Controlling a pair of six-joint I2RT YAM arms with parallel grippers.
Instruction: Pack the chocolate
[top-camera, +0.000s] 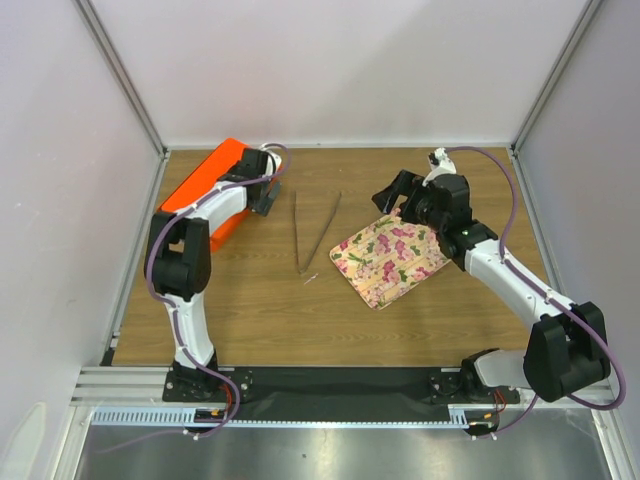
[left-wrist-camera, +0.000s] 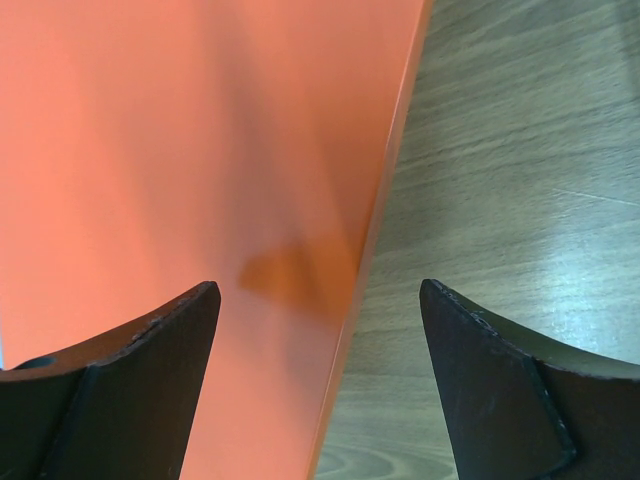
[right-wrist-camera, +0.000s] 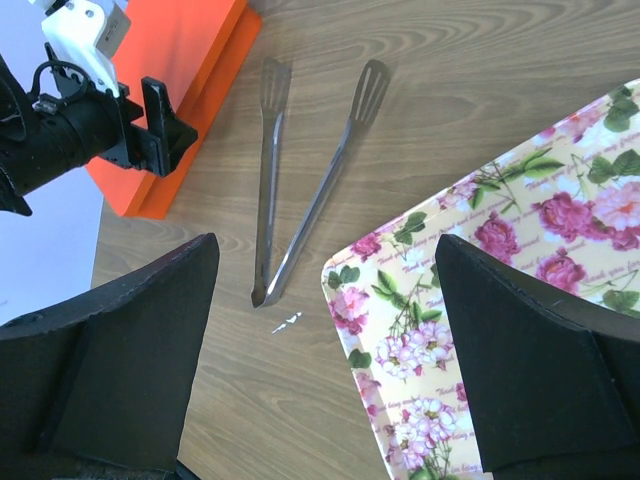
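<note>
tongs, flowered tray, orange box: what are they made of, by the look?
Tongs: metal, likely polished steel; silver with bright glints.
Flowered tray: probably plastic or melamine; smooth printed surface, thin raised rim. Can't confirm.
Orange box: looks like smooth matte plastic; uniform colour, soft shading. Could be painted.

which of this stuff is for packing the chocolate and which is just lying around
Likely for the job: orange box, metal tongs, flowered tray. No chocolate in view.
Just lying about: small pale scrap by the tongs' joined end.

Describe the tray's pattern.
Tray: pink roses, green leaves on pale yellow; best in right wrist view.
</note>
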